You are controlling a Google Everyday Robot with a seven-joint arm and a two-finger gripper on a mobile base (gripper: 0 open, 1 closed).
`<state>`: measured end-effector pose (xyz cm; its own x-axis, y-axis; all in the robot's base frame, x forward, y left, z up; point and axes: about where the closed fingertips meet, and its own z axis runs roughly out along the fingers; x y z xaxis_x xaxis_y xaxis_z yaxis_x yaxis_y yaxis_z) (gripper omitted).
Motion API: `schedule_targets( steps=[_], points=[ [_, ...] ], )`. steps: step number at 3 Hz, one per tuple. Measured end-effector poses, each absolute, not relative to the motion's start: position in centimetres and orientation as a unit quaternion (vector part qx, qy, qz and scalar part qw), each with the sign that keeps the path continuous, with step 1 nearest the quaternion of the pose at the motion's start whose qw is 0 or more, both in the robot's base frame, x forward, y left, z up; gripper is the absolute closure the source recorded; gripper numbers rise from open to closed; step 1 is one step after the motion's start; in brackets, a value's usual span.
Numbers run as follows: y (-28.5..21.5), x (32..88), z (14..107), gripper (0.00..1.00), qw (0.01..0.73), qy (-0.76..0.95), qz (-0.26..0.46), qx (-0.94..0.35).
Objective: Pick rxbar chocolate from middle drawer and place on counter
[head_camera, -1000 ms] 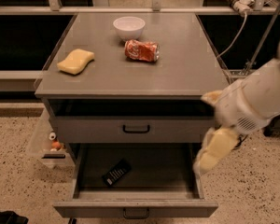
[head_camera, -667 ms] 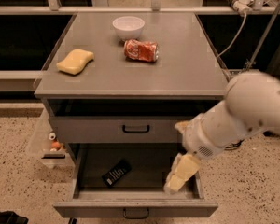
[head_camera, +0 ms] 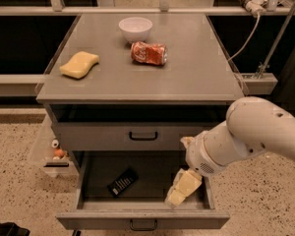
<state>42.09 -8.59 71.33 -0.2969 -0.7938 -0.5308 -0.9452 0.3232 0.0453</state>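
Camera view, high and frontal, looking down on a grey cabinet.

1. Counter (head_camera: 201, 73): occupies the upper centre of the frame. It carries three items. A white bowl (head_camera: 135, 28) stands upright near the far edge. A red crushed can (head_camera: 148, 53) lies on its side just in front of the bowl, apart from it. A yellow sponge (head_camera: 79, 65) lies at the left, well apart from both.

2. Upper drawer (head_camera: 98, 136): closed, below a dark open slot under the counter. Its dark handle (head_camera: 143, 136) sits at mid-front.

3. Drawer (head_camera: 98, 221): the lowest one, pulled out toward the bottom of the frame, interior exposed.

4. Bar (head_camera: 122, 182): black, flat, with pale lettering. It lies on the drawer floor, left of centre, turned diagonally, with its upper end toward the right. Nothing touches it.

5. Arm (head_camera: 250, 134): white, enters from the right edge of the frame and slopes down and left across the cabinet's lower right corner.

6. Gripper (head_camera: 183, 188): cream-coloured, pointing down and left, inside the right part of the drawer, close to its right wall. Bare drawer floor separates it from the bar. It is released, not clenched. It holds nothing visible.

7. Surroundings: speckled floor (head_camera: 19, 181) on both sides of the cabinet. A small side shelf (head_camera: 42, 151) at lower left carries small objects, too small to identify.
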Motion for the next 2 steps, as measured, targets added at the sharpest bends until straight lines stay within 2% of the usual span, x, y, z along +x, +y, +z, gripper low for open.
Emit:
schedule_targets(
  steps=[1,2],
  points=[
    [-6.6,41.3,66.9,0.0,0.227,0.789,0.229,-0.523],
    [-3.7,44.6,61.9,0.0,0.283,0.776,0.269,-0.495]
  ],
)
